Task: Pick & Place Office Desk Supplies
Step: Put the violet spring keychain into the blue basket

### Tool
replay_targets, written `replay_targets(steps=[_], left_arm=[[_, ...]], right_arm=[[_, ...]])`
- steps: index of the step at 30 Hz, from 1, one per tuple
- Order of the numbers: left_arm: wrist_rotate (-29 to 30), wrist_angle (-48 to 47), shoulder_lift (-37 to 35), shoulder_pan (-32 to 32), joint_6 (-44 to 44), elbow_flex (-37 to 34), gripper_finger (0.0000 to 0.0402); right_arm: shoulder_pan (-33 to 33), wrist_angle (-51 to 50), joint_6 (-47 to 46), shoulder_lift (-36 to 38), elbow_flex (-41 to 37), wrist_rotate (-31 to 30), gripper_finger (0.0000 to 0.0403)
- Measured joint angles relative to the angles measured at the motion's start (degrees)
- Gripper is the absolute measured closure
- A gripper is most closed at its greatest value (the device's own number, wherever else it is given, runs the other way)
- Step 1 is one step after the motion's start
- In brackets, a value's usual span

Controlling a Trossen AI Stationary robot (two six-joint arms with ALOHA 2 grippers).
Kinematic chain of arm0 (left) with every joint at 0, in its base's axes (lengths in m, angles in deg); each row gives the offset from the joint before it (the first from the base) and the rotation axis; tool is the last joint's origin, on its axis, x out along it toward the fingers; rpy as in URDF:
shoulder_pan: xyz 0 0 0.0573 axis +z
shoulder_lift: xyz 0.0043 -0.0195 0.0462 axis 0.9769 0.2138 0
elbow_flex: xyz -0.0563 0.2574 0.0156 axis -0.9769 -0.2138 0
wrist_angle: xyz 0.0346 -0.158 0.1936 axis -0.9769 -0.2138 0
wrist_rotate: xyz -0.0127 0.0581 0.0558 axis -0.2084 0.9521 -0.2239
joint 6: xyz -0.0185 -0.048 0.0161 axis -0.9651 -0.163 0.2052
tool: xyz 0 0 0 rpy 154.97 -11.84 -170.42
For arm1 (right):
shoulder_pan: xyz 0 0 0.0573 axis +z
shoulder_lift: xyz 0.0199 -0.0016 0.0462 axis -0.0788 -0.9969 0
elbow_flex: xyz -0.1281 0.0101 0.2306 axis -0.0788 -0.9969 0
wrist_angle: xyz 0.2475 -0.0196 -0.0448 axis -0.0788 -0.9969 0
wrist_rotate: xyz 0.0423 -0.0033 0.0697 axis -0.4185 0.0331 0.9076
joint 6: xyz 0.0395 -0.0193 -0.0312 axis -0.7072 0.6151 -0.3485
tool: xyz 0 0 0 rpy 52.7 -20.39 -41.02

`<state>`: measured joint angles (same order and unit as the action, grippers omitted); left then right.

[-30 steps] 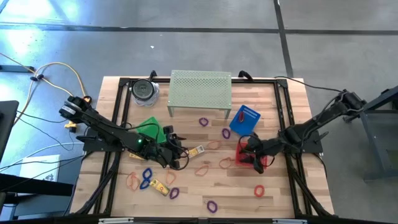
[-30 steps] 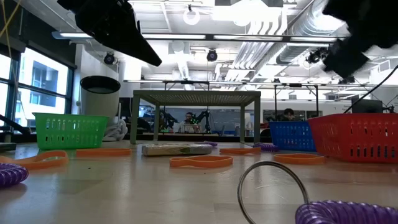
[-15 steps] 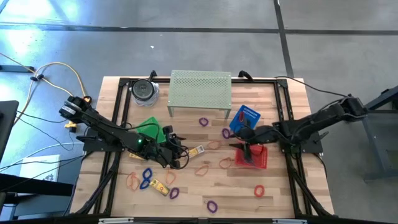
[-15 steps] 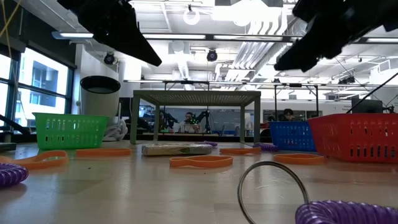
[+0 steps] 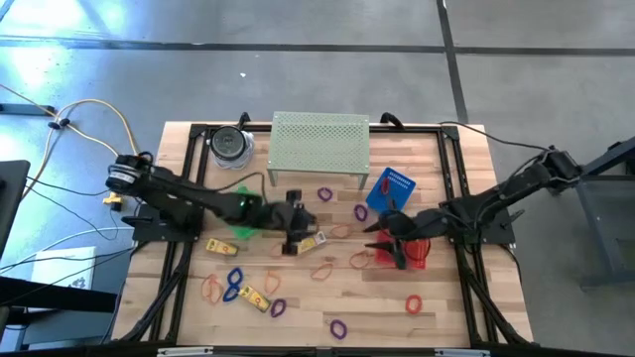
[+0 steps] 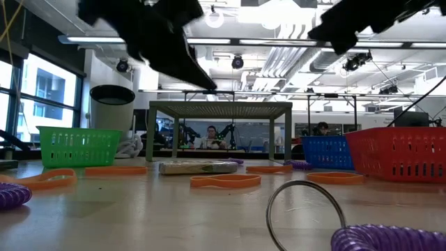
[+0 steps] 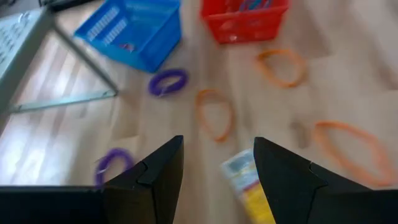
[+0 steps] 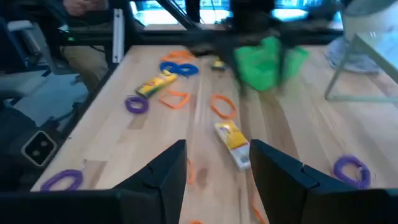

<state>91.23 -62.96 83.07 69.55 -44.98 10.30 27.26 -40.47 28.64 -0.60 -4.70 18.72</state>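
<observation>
Thin band loops lie scattered on the wooden table: purple (image 5: 324, 193), orange (image 5: 322, 268), blue (image 5: 234, 281), red (image 5: 413, 303). A yellow oblong piece (image 5: 314, 240) lies mid-table and another (image 5: 256, 296) lies nearer the front. My left gripper (image 5: 298, 230) hovers open just left of the mid-table piece (image 7: 249, 186), with nothing between its fingers. My right gripper (image 5: 375, 241) hangs open at the left side of the red basket (image 5: 412, 250), pointing toward the table's left, and it is empty too (image 8: 217, 149).
A green basket (image 5: 238, 208) sits behind the left arm and a blue basket (image 5: 390, 190) beyond the red one. The pale green perforated stand (image 5: 319, 144) and a dark-lidded jar (image 5: 230, 145) stand along the far edge. A black frame borders the table.
My left gripper has swung toward the table's right and far side, from beside the green basket to the mid-table yellow piece, turning as it went. My right gripper has risen higher from above the red basket and moved toward the table's left, rolling at the wrist.
</observation>
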Motion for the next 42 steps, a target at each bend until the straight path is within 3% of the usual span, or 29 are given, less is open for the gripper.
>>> replay_targets(steps=[6,13,20,35,42], left_arm=[[-3.6,6.8,6.1,8.0,3.2,0.1,0.0215],[-3.5,15.1,14.9,11.5,3.7,0.1,0.0215],[2.0,21.4,20.4,11.7,2.8,0.1,0.0215],[1.5,23.6,24.1,15.2,-3.9,0.1,0.0215],[-4.2,21.4,24.1,17.4,-6.7,0.2,0.0215]], right_arm=[[5.5,2.6,2.5,0.0,0.0,-5.1,0.0239],[7.9,3.1,2.5,-0.1,0.0,-6.4,0.0239],[7.9,4.2,2.6,-2.2,0.0,-7.4,0.0239],[7.9,8.1,3.8,-4.4,0.0,-6.8,0.0239],[7.9,8.4,3.8,-4.5,0.0,-6.8,0.0239]])
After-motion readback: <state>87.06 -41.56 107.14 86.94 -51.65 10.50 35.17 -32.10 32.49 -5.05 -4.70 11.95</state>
